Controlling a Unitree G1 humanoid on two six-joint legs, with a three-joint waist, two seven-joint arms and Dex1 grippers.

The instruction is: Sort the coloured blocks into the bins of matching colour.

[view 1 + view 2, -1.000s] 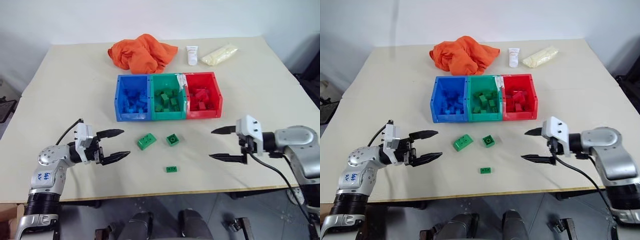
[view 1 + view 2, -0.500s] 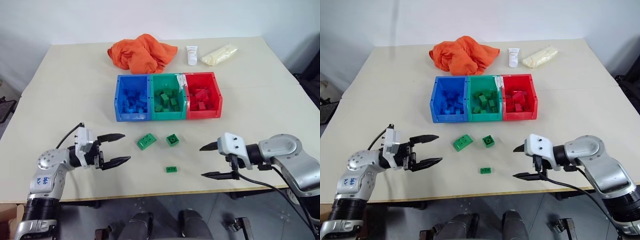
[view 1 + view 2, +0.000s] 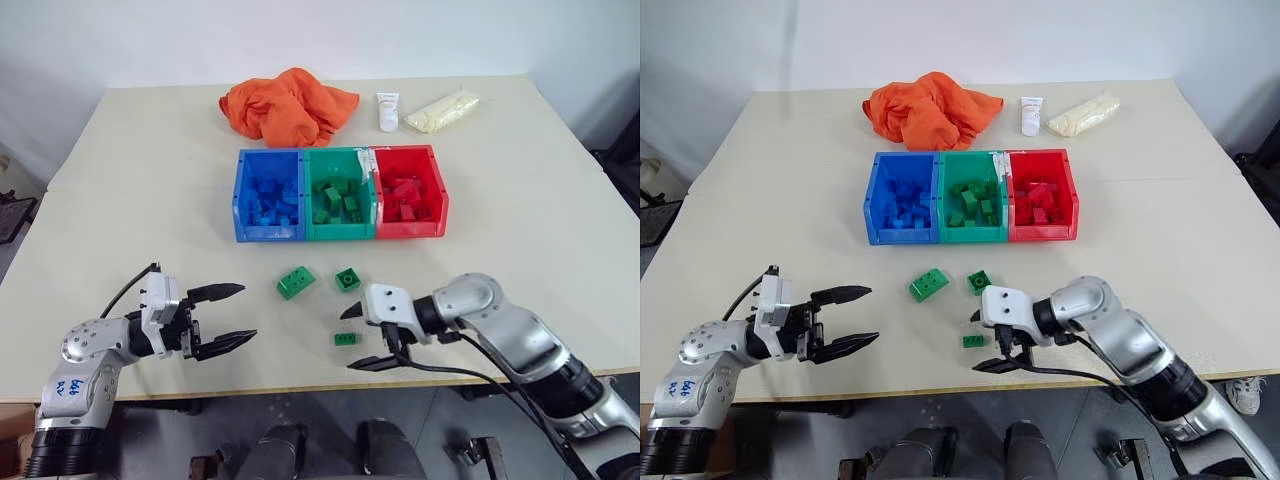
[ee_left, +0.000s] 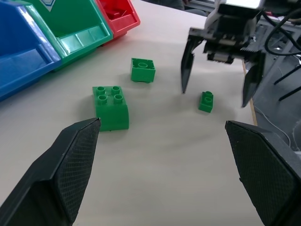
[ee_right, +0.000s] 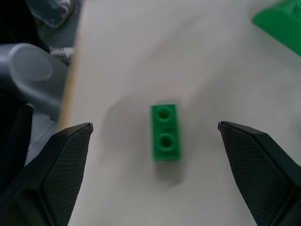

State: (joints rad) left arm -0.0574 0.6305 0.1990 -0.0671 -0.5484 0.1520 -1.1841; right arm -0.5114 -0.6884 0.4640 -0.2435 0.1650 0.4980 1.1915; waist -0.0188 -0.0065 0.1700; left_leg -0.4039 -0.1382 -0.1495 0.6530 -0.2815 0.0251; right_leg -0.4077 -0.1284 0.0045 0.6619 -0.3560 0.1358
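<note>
From the head view, a beige table (image 3: 120, 180) stood before a white wall. Three green blocks lay loose on the table: a four-stud one (image 3: 294, 282), a square one (image 3: 347, 279) and a flat two-stud one (image 3: 345, 338) between the released jaws of the right gripper (image 3: 358, 337). The blue bin (image 3: 240, 200), green bin (image 3: 312, 232) and red bin (image 3: 438, 195) held matching blocks.

In the left wrist view, the left gripper (image 4: 162, 157) had its jaws spread wide, holding nothing.

In the right wrist view, the two-stud block lay flat on the table.

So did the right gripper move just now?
Yes. The right gripper swung left and down across the table, from right of the bins to the small green block, fingers open.
</note>
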